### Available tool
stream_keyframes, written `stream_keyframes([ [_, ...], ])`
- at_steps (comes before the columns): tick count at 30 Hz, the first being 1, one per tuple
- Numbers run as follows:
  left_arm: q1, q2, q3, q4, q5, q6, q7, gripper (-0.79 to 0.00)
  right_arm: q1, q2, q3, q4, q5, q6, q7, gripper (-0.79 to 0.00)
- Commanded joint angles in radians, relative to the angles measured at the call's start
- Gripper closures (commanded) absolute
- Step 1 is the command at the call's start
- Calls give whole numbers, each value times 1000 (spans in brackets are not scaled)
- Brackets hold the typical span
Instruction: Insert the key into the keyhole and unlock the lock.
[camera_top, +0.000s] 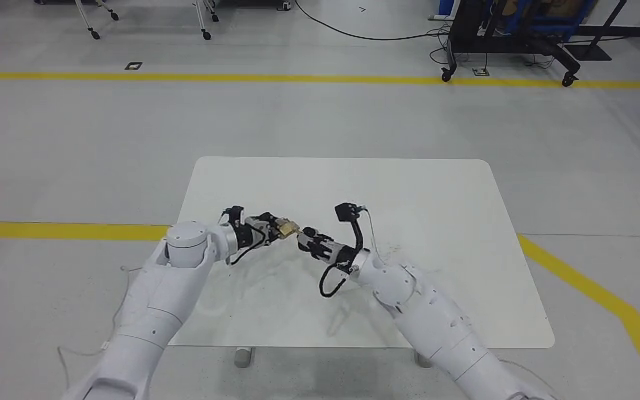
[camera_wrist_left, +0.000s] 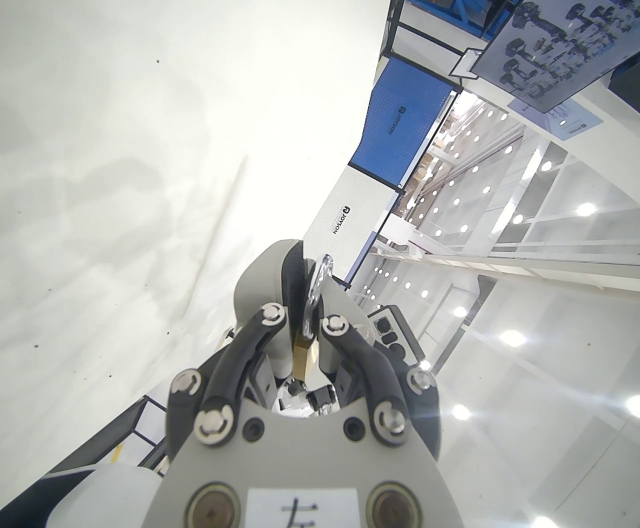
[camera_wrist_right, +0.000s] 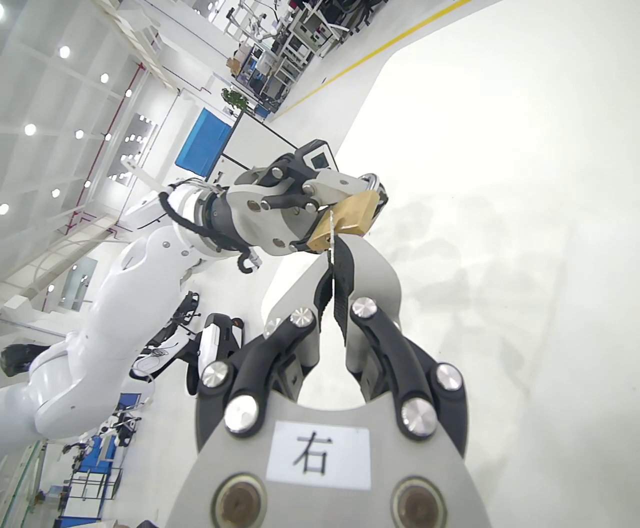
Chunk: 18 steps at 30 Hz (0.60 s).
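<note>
A brass padlock with a silver shackle hangs above the middle of the white table. My left gripper is shut on the padlock's shackle. From the other side, my right gripper is shut on a thin silver key. The key's blade points at the padlock's bottom face and touches it. How deep the blade sits in the keyhole I cannot tell. In the top view the right gripper stands right next to the padlock.
Both arms meet over the table's near middle, with bare tabletop around them. A yellow floor line runs behind the table, and wheeled racks stand far back.
</note>
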Motion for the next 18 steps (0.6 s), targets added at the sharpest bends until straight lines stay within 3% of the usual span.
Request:
stream_keyframes([
  [1, 3, 1, -8, -3, -5, -13, 11, 0, -17, 1, 17, -14, 87, 0, 26, 0],
  [3, 7, 3, -18, -13, 1, -38, 36, 0, -28, 0, 44, -25, 252, 15, 99, 0],
  [10, 46, 9, -41, -77, 14, -113, 62, 0, -16, -4, 96, -10, 622, 282, 290, 0],
  [13, 59, 12, -39, -104, 46, -146, 68, 0, 2, -8, 87, 4, 652, 325, 298, 0],
  [18, 82, 14, -46, -137, 76, -182, 108, 0, 7, -14, 80, 13, 668, 304, 261, 0],
])
